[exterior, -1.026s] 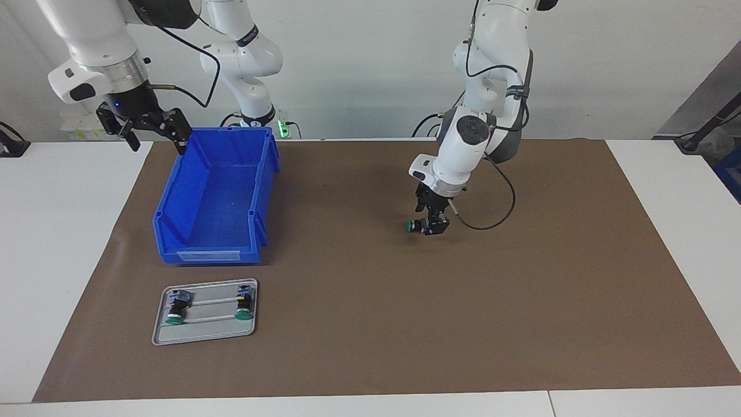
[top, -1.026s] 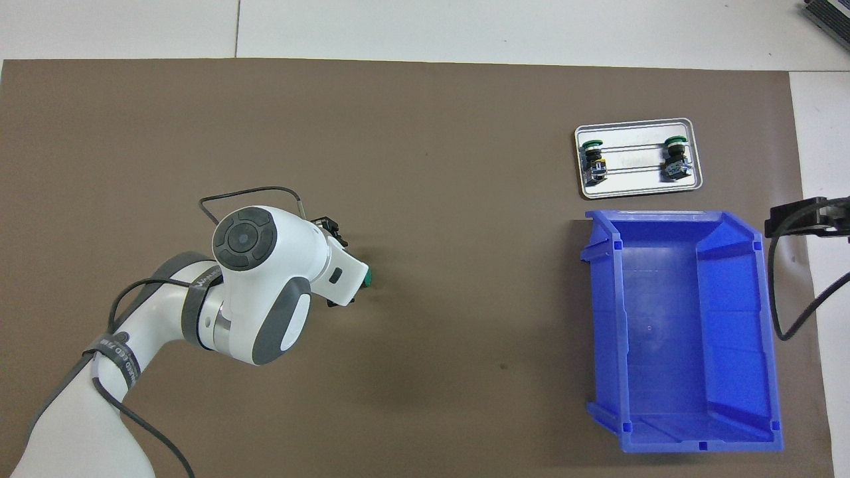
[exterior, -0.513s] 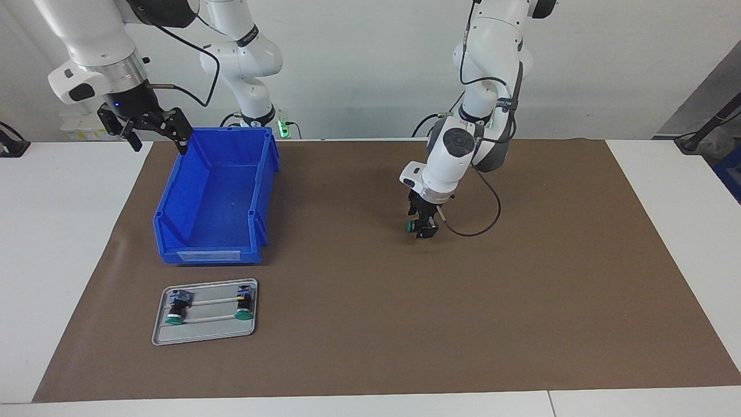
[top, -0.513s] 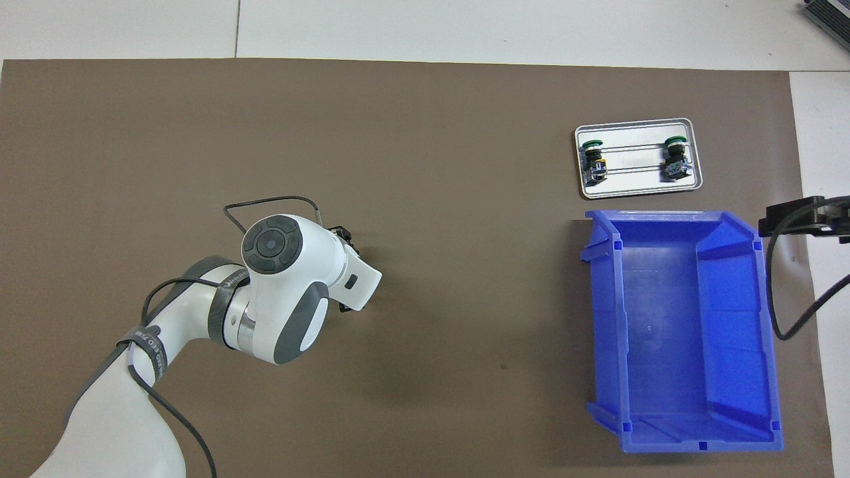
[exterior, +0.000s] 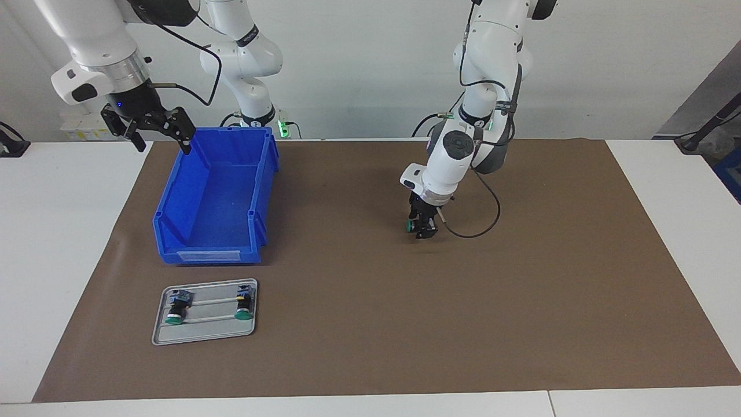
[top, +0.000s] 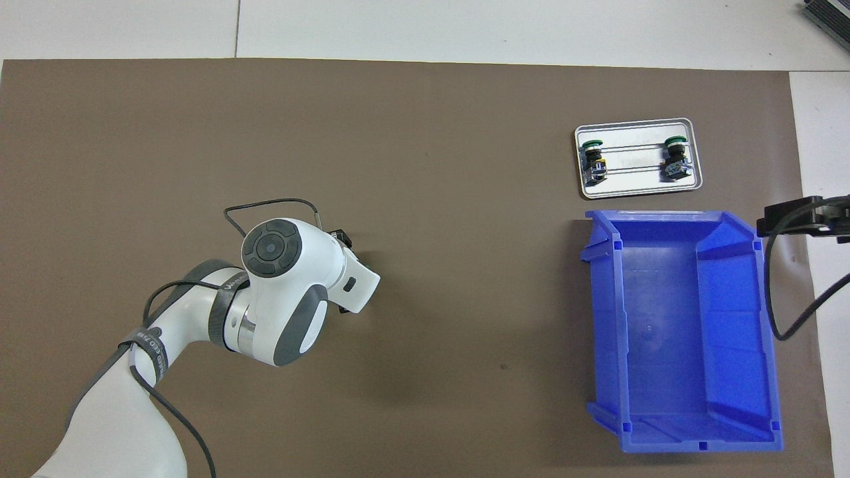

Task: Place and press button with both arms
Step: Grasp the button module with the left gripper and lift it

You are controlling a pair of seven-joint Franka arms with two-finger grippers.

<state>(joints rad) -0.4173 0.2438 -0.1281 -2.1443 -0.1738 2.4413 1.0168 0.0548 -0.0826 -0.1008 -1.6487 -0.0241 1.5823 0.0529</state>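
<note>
Button (exterior: 410, 225): green cap showing sideways, between the closing fingers of the left gripper (exterior: 422, 228), low over the bare middle of the brown mat (exterior: 521, 301); whether it touches the mat cannot be told. Hidden under the arm's wrist from overhead.

Left gripper: pointed down, fingers closing on the button.

Right gripper (exterior: 155, 128): fingers spread wide, raised over the corner of the blue bin (exterior: 215, 197) at the bin's 11 o'clock in the facing view; arm waiting.

Blue bin: open-topped, toward the right arm's end.

Metal tray (exterior: 205, 327): at the bin's 6 o'clock in that view, farther from the robots, carrying two green-capped buttons (exterior: 242, 302) lying well apart.
</note>
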